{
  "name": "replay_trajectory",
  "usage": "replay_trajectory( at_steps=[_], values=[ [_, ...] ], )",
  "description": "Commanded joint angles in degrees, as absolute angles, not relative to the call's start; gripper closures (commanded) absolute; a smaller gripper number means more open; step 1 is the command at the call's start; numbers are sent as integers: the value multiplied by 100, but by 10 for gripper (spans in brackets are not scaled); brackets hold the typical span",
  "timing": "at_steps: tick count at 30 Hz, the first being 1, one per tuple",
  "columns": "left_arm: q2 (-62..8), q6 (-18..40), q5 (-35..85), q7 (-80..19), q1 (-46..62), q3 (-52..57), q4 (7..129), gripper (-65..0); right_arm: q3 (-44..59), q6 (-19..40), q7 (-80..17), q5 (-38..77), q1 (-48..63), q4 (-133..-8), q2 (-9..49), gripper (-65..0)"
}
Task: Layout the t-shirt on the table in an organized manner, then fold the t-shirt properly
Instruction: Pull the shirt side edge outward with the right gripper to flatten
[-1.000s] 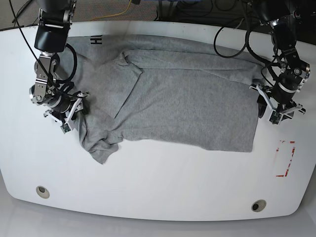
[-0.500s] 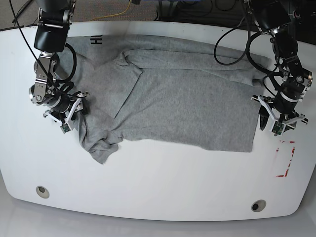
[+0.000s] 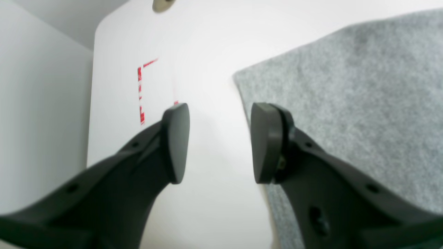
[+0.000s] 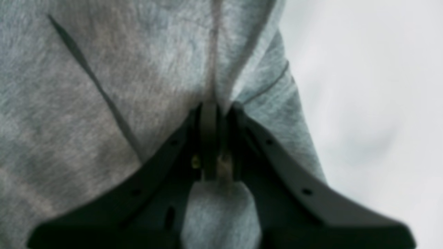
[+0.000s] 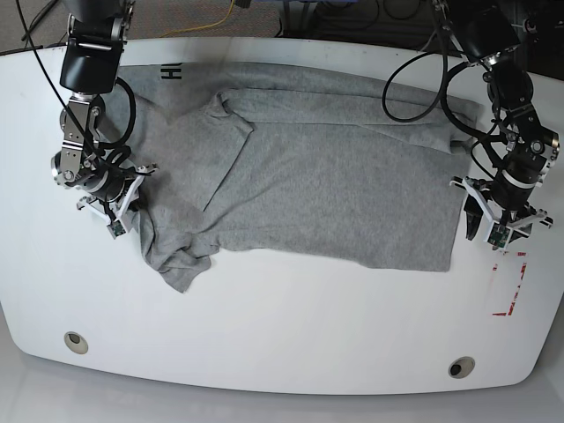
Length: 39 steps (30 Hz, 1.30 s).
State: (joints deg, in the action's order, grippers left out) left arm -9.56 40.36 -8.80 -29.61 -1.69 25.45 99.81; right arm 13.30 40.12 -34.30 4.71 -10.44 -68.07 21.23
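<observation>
T-shirt (image 5: 308,172): grey, spread across the far half of the table (image 5: 291,326), partly flattened; one flap folded over the body, a bunched sleeve at 7 o'clock of the cloth, black lettering (image 5: 171,72) at the 11 o'clock corner.

Right gripper (image 5: 122,210): at 9 o'clock of the shirt, jaws together and clamped on a ridge of fabric (image 4: 221,62), cloth bulging between the finger bases.

Left gripper (image 5: 495,231): at 3 o'clock, jaws apart, straddling the shirt's edge (image 3: 249,114); one finger (image 3: 266,141) over cloth, the other over bare table.

Red outline (image 5: 511,282): on the table at 5 o'clock, just beyond the left gripper.
</observation>
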Motion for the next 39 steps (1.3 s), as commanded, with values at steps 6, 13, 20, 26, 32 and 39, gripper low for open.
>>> replay_trajectory(
  at_steps=[6,13,20,26,32,39],
  values=[
    [-1051,4000,-804,-2835,-549,2563,9446,-267,1367,4000,-3354,523,-1288,-6932,2334,0],
    [-1059,4000,-804,-2835,-892,2571,8963,-267,1437,4000,-3354,549,-1314,-6941,2404,0],
    [-1059,4000,-804,-2835,-1314,2563,8400,-267,1613,4000,-3705,514,-1314,-7398,2431,0],
    [-1051,4000,-804,-2835,-1552,2554,8101,-267,1622,4000,-3899,514,-1314,-7776,2431,0],
    [-1042,4000,-804,-2835,-1578,2554,8092,-267,1622,4000,-3908,514,-1385,-7776,2431,0],
    [-1051,4000,-804,-2835,-1560,2554,8101,-267,1622,4000,-3908,514,-1402,-7749,2422,-101]
  ],
)
